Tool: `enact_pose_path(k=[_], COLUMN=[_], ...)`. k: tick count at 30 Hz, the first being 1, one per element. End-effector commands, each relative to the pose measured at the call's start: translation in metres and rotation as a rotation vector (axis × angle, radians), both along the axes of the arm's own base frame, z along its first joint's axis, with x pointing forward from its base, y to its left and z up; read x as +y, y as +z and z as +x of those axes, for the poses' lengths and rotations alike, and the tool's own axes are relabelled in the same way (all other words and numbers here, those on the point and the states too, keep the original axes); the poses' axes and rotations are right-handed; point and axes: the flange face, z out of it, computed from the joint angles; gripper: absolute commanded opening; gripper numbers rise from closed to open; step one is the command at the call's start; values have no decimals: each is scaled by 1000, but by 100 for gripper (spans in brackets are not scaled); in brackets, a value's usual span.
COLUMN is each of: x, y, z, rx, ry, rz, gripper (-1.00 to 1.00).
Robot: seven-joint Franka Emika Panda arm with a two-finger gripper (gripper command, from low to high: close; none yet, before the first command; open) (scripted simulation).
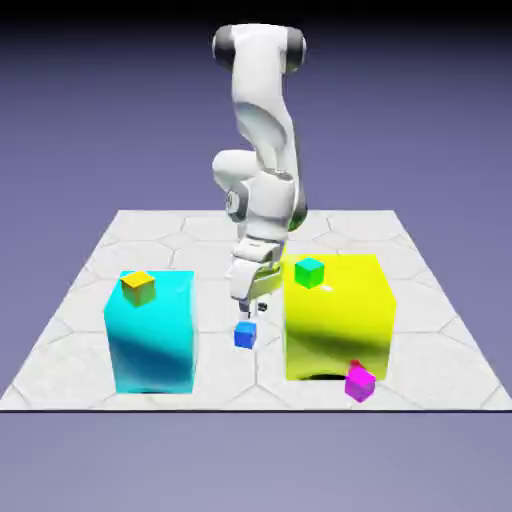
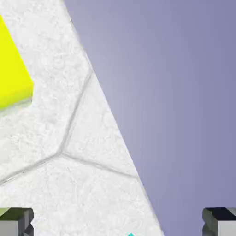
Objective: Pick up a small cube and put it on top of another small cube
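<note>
Matt, pale stone-like table (image 1: 90, 290); glossy white arm (image 1: 265, 120); smooth, faintly glossy cyan block (image 1: 150, 340) and yellow block (image 1: 335, 320)

The small blue cube (image 1: 246, 335) lies on the table (image 1: 80, 300) between two large blocks, in front of the gripper (image 1: 254, 301). The yellow-orange cube (image 1: 139, 288) sits on the block (image 1: 150, 335) at the exterior view's left; a green cube (image 1: 309, 271) sits on the block (image 1: 338, 318) at the right. A magenta cube (image 1: 360, 382) lies at the right block's near corner

Pale grey table (image 1: 150, 232) with faint hexagonal tile seams, set against a plain blue-violet backdrop (image 1: 90, 110) darkening toward the top. Even, soft light; short shadows on the near side. Same seams visible close up from the hand.
</note>
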Motion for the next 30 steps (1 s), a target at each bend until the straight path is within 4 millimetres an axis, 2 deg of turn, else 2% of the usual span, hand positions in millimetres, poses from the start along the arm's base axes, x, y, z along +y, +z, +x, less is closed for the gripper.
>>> enact_pose_path(k=[1,3,4,13,21,22,23,30], x=[-1,-4,-7,-9,-15,-15,-15,-9], y=[-15,-42,-48,-84,-118,-118,-118,-85], z=[-17,-52,-67,-64,-72,-72,-72,-64], rx=[57,172,203,203,208,208,208,203], ry=[27,80,62,56,58,58,58,56], rz=[-3,-4,-1,-4,0,0,0,-4], gripper=[0,0,0,0,0,-100,-100,-100])
